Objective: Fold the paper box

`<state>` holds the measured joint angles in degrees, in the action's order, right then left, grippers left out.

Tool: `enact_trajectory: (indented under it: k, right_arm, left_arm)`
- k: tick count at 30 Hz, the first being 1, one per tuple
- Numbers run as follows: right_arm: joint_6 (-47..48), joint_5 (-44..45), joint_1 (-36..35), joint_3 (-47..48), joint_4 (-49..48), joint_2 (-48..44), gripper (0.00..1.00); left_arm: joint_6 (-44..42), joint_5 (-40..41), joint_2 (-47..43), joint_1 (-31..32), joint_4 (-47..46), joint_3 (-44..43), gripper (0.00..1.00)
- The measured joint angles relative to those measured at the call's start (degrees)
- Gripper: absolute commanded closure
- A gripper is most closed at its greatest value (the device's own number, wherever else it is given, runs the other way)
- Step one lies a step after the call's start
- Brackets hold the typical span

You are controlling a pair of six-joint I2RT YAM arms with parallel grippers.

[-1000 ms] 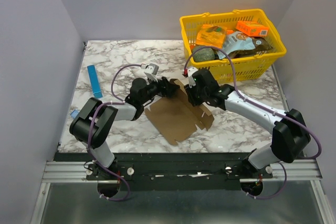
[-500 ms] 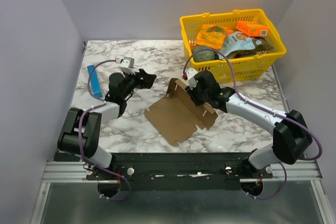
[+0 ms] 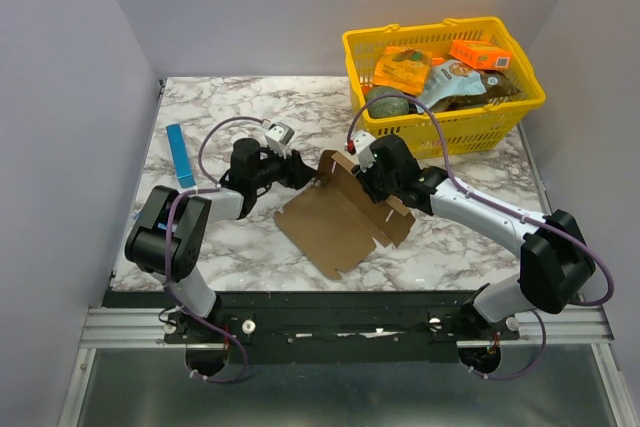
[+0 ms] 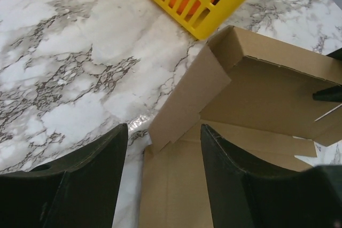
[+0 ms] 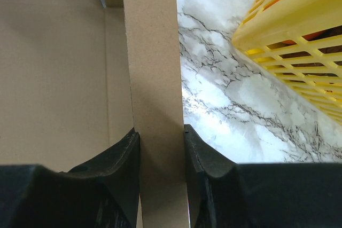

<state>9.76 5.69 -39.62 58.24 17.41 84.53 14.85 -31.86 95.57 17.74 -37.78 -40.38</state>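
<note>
Brown paper box (image 3: 335,222), yellow basket (image 3: 470,127), grey-veined white marble table (image 3: 250,102), blue strip (image 3: 180,155)

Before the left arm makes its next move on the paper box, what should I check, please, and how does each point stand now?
1. Right pincer shut on the raised wall of the paper box: ok.
2. Left pincer open: ok.
3. End flap facing the left pincer's gap: ok.
4. Left fingers clear of that flap: cannot tell.
5. Yellow basket apart from the box: ok.
</note>
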Motion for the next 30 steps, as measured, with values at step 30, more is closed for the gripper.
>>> enact_trajectory:
  k: [30]
  right_arm:
    - [0.42,-0.48,0.00,-0.04,-0.22,0.04,0.68]
  left_arm:
    - [6.56,-1.49,2.03,-2.64,-17.05,3.56,0.46]
